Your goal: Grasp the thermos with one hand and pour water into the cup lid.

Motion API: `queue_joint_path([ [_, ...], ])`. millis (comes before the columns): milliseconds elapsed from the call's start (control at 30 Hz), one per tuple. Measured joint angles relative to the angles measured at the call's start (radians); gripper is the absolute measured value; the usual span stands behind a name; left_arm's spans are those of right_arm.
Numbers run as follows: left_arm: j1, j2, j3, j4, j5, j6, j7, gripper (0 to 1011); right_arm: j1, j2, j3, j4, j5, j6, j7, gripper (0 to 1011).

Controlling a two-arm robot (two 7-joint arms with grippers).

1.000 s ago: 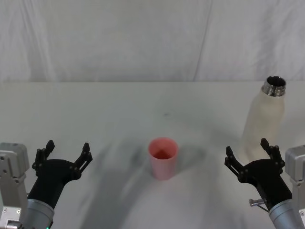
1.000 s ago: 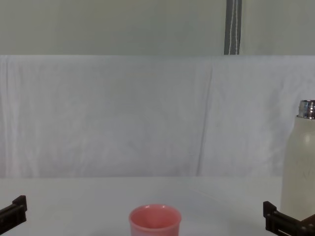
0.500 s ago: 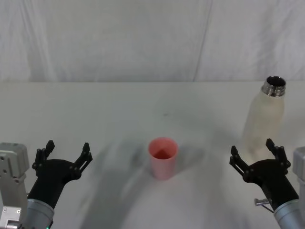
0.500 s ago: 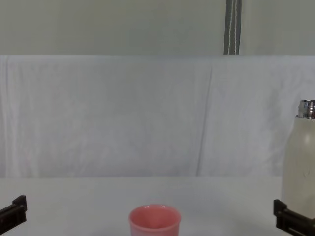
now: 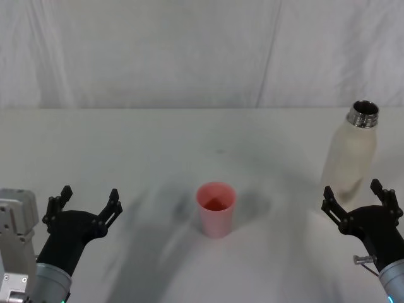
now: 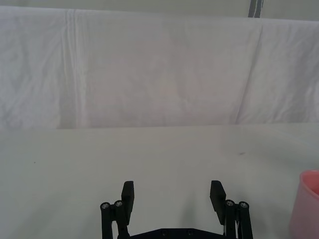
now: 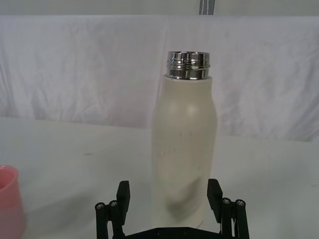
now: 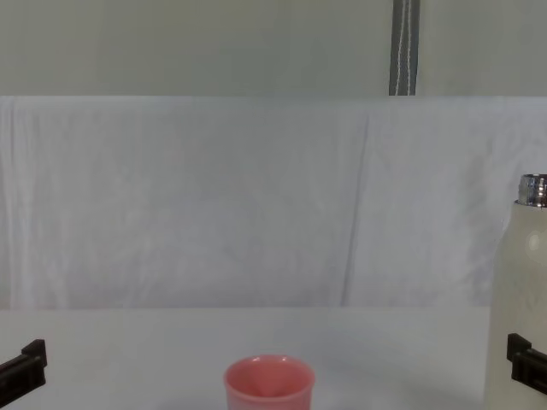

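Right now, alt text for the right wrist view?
An upright cream-white thermos with an open steel neck stands on a white table, centred just beyond the right tool, whose black fingers are spread open. A pink cup lid sits at the edge.

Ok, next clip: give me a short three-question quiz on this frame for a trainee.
1. True or false: the thermos stands upright with its neck uncapped.
2. Which end effector is lined up with the thermos: A) left B) right?
3. Fill in: the cup lid on the table is coloured ____.

Key: 1 true. 2 B, open and just short of the thermos; the left sits open, apart from the cup lid. 3 pink.
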Motion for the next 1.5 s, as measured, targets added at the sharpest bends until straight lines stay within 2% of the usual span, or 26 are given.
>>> queue_joint_path([
  [633, 0.0, 0.0, 0.0, 0.0, 0.0, 0.0, 0.0, 1001, 0.071, -0.04, 0.047, 0.085, -0.018, -0.018, 0.06, 1001],
  [1500, 0.0, 0.0, 0.0, 0.0, 0.0, 0.0, 0.0, 1001, 0.145, -0.056, 0.076, 0.165, 0.002, -0.036, 0.096, 1001],
])
